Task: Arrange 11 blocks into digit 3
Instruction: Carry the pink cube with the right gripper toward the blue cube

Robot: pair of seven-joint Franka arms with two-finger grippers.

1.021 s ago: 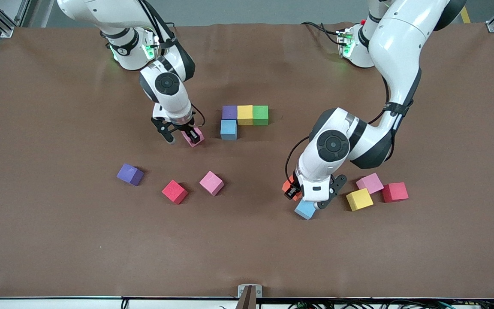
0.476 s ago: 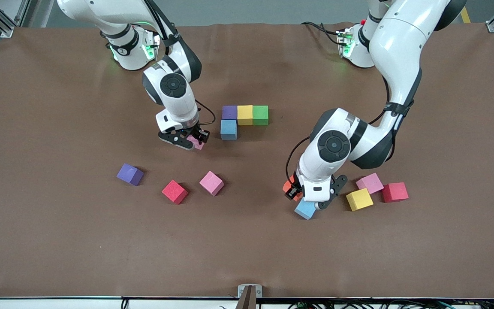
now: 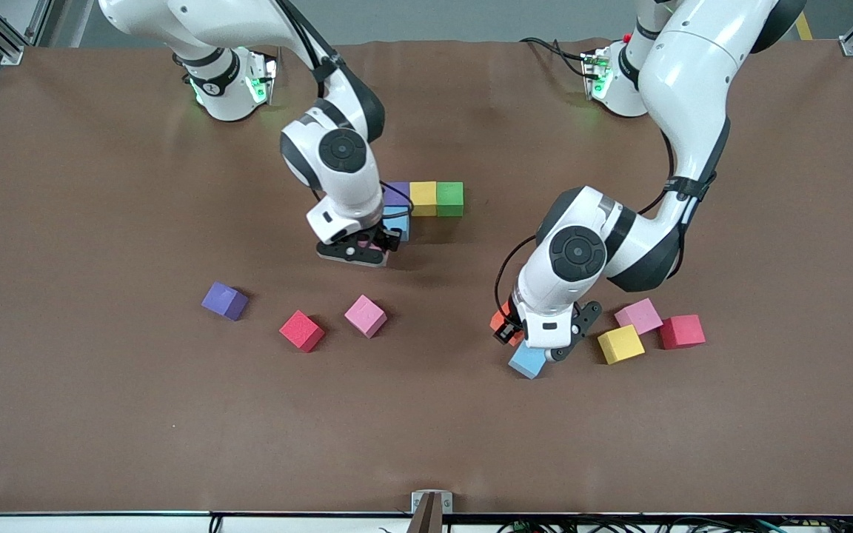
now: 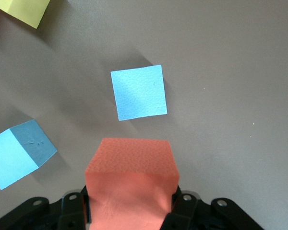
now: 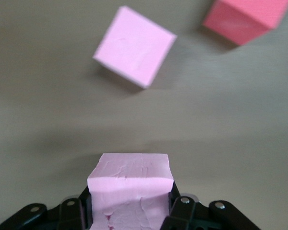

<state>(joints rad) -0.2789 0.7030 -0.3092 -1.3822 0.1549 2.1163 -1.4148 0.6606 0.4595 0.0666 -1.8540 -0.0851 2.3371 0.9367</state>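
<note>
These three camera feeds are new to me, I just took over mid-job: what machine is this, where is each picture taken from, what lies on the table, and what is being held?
Two white robot arms work at a brown table. The wide picture looks down from across the table; the other two come from cameras on each wrist.

The left end effector is shut on an orange block, above a light blue block. The right end effector is shut on a pink block, beside the started figure: purple, yellow, green and light blue blocks.

Loose blocks lie nearer the front camera: purple, red, pink, yellow, pink, red.
</note>
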